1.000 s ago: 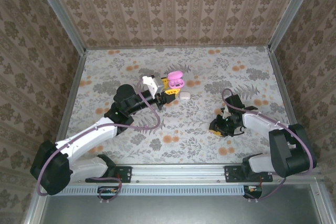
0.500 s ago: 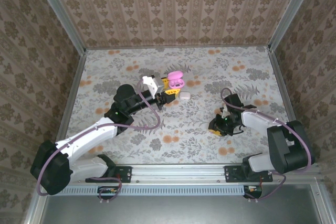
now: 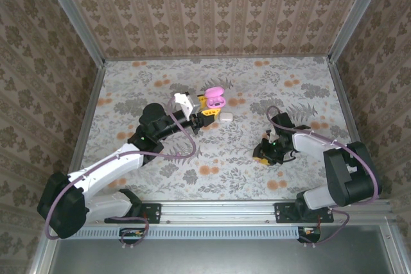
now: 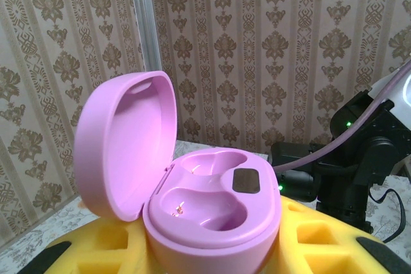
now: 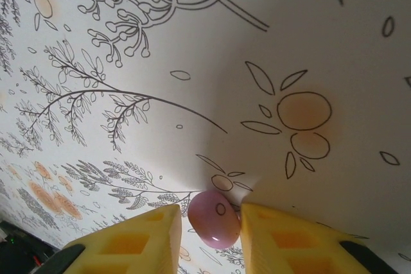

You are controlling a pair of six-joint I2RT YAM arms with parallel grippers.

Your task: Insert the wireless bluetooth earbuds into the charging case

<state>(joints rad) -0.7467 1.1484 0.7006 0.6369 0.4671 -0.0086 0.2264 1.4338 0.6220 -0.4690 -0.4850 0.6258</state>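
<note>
The pink charging case (image 4: pixel 212 213) stands with its lid (image 4: pixel 125 142) swung open and both wells empty. My left gripper (image 4: pixel 212 258) is shut on its base with yellow fingers (image 4: pixel 96 251); from above the case (image 3: pixel 213 97) sits at the table's middle back with that gripper (image 3: pixel 207 108). A pink earbud (image 5: pixel 215 219) lies on the table between the yellow fingers (image 5: pixel 138 239) of my right gripper (image 5: pixel 210 235). It touches the right finger, with a thin gap at the left one. That gripper (image 3: pixel 265 154) points down at the table, right of centre.
A small white pebble-like piece (image 3: pixel 226 117) lies just right of the left gripper. Patterned walls (image 3: pixel 212 11) and metal rails (image 3: pixel 90 113) enclose the flowered table. The right arm's dark body (image 4: pixel 350 171) shows behind the case.
The right gripper has slid a little to the left and away from the base along the table. The left arm and the case have stayed put.
</note>
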